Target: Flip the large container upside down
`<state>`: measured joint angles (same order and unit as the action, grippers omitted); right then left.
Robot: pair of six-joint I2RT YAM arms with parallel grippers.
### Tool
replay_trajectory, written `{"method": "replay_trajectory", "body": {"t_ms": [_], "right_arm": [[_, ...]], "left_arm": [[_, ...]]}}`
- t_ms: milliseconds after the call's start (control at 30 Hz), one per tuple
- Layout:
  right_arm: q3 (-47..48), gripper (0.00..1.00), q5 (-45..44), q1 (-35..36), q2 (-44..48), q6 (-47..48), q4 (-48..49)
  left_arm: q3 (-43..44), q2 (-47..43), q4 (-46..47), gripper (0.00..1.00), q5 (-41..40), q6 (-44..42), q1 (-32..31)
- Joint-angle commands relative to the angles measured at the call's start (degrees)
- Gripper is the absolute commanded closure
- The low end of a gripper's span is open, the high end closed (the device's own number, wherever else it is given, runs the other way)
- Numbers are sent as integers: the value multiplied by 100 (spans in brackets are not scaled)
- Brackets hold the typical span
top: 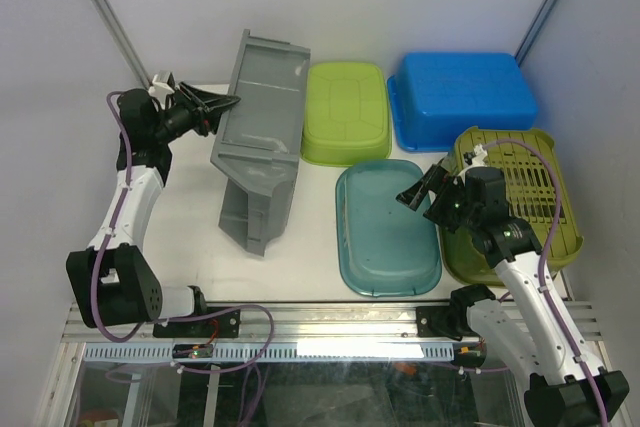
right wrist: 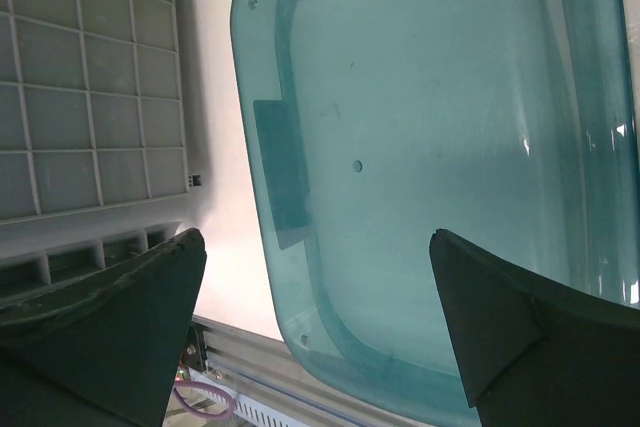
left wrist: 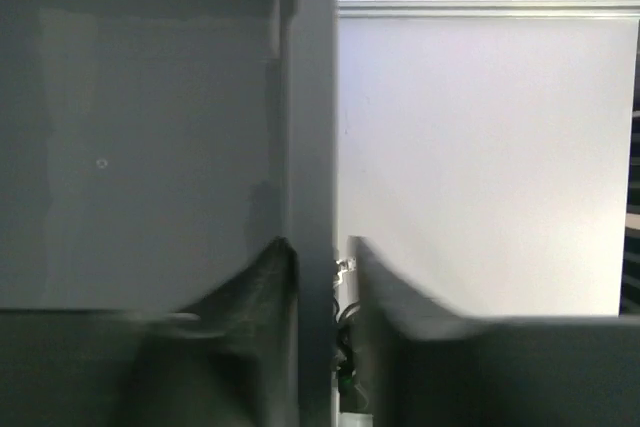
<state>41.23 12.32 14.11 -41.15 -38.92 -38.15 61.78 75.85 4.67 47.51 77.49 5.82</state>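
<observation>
Left arm: your left arm stretches toward the table's far left, and its gripper (top: 215, 112) is opening at the rim of the large grey plastic container (top: 262, 137).
Container: it stands tipped up on edge at left-centre of the white table (top: 190, 247).
Right arm: your right gripper (top: 425, 190) hovers with its jaws wide apart over the translucent teal tub (top: 385, 227).
Neighbours: a lime-green tub (top: 346, 112) sits just beside the container, with a blue tub (top: 462, 97) and an olive slatted basket (top: 520, 197) further right.

No legible text, labels, brands or numbers, even on large container (top: 262, 137)
</observation>
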Motion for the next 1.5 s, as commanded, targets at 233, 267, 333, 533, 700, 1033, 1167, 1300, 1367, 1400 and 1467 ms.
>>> {"method": "replay_trajectory", "body": {"t_ms": [233, 267, 333, 533, 700, 1033, 1167, 1300, 1367, 1400, 1467], "right_arm": [[180, 1, -29, 2, 220, 154, -43], [170, 1, -20, 0, 228, 156, -48], [150, 1, 0, -1, 230, 167, -29], [94, 1, 36, 5, 213, 191, 61], [11, 1, 120, -2, 132, 200, 179], [35, 1, 192, 9, 15, 187, 303], [-34, 1, 274, 5, -15, 124, 376], [-58, 1, 293, 0, -17, 86, 403], [-54, 1, 279, 6, -1, 90, 396], [-63, 1, 272, 4, 1, 91, 402], [-92, 1, 341, 4, 14, 75, 424]], "left_arm": [[697, -748, -1991, 1, -446, -2033, 426], [860, -766, -2337, 1, -627, -2317, 442], [1215, -789, -3040, 1, -1062, -2998, 447], [2257, -663, -4723, 1, -2438, -4735, 445], [2317, -596, -5402, 1, -3079, -5646, 439], [2091, -879, -5373, 1, -5328, -6355, -120], [1864, -898, -5287, 8, -5919, -6530, -607], [1722, -769, -5265, 21, -6385, -6587, -1010], [1700, -711, -5259, 33, -6353, -6570, -1036], [1697, -700, -5255, 42, -6322, -6553, -1031], [1696, -698, -5239, 56, -6338, -6514, -1037]]}}
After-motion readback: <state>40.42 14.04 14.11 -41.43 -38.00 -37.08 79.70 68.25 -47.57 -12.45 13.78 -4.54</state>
